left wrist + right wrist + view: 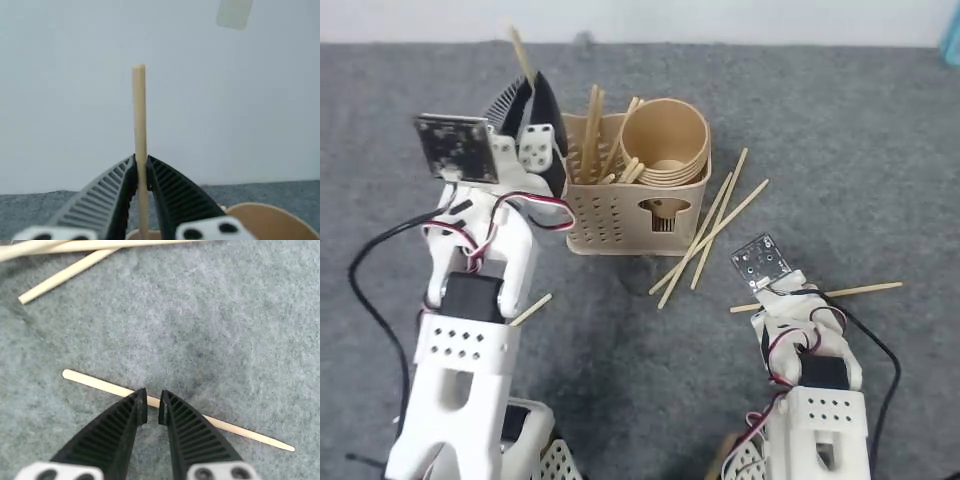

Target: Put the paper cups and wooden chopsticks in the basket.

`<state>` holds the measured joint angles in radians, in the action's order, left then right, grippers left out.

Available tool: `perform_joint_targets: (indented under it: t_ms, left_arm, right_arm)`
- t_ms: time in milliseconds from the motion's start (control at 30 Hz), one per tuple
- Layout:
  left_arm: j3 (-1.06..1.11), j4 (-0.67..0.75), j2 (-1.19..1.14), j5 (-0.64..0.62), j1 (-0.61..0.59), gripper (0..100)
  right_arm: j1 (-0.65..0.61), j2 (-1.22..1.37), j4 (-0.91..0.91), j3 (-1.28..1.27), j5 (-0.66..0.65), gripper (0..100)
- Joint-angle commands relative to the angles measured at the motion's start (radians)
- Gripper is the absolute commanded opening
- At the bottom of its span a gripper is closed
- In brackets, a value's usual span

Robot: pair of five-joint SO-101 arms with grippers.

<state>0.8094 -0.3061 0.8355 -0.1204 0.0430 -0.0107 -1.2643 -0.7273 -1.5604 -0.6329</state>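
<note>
My left tool (141,161) is clamped on a wooden chopstick (139,110), upright, just beside a corner of the basket (582,215) that holds the nested paper cups (665,135). I'd bring the lower tip over the open slot and clear of the rim before letting go; a smooth, slim stick should slide straight down. My right tool (152,399) hovers nearly closed, a slit between its tips, over a loose chopstick (95,382) flat on the fuzzy grey desk (225,330). The basket looks like perforated beige plastic. More pale sticks (710,230) lie just beside it.
</note>
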Motion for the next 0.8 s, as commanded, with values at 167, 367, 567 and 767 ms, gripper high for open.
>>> perform_joint_targets:
  t_ms: [167, 367, 567, 767]
  left_arm:
    - [-0.071, -0.163, 0.031, 0.011, -0.04, 28]
    - [-0.274, -0.552, 0.029, 0.011, -0.247, 28]
    - [-0.217, -0.717, 0.026, 0.009, -0.482, 28]
    - [0.194, -0.508, 0.029, 0.009, -0.578, 28]
  right_arm:
    - [0.01, -0.021, 0.019, 0.006, 0.006, 5.4]
    - [0.01, -0.021, 0.021, 0.006, 0.008, 5.4]
    - [0.025, -0.021, 0.024, 0.008, 0.011, 5.4]
    - [0.073, -0.021, 0.064, 0.012, 0.087, 5.6]
